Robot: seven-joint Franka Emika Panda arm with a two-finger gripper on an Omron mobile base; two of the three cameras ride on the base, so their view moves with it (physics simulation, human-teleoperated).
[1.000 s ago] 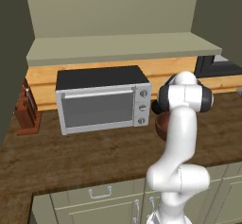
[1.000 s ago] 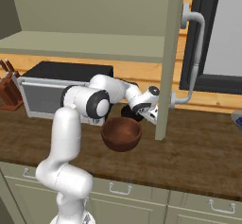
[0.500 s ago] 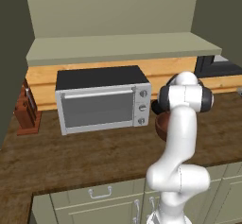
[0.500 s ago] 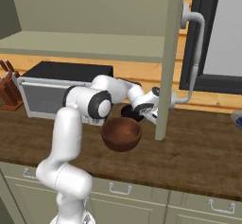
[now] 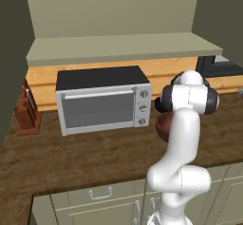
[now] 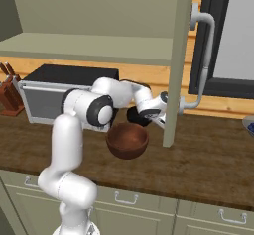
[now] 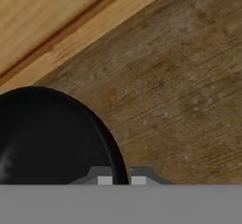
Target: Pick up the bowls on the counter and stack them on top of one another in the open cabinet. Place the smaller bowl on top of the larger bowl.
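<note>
Hand view, closest in: the gripper (image 7: 121, 179) sits at the bottom edge with its two tips either side of the thin rim of the smaller bowl (image 7: 47, 138), a near-black round bowl taking up the lower left. One tip is inside the rim and one outside, with very little gap between them, so the gripper appears nearly closed on the rim, though real contact cannot be confirmed. Beyond the bowl lies the dark wood-grain tabletop (image 7: 179, 90), and past that, at the top left, a strip of lighter orange wood wall (image 7: 42, 15).

Right base view: the white arm rises from the lower left and bends forward. Just in front of its elbow sits the larger bowl (image 6: 127, 141), reddish-brown and deep, upright on the tabletop (image 6: 208, 159). Behind it and slightly right, the smaller bowl (image 6: 136, 116) shows as a dark shape at the gripper (image 6: 147, 117), near a pale olive upright panel (image 6: 174, 65). Further back on the left stands a silver toaster oven (image 6: 44, 97) with a knife block (image 6: 9, 92) beside it. Above them runs the open cabinet's shelf (image 6: 89, 48).

Left base view: the arm covers most of the larger bowl (image 5: 162, 124), which peeks out just right of the toaster oven (image 5: 102, 104). The knife block (image 5: 27, 109) stands at the far left, and the open cabinet's shelf (image 5: 123, 46) spans the wall above.
</note>
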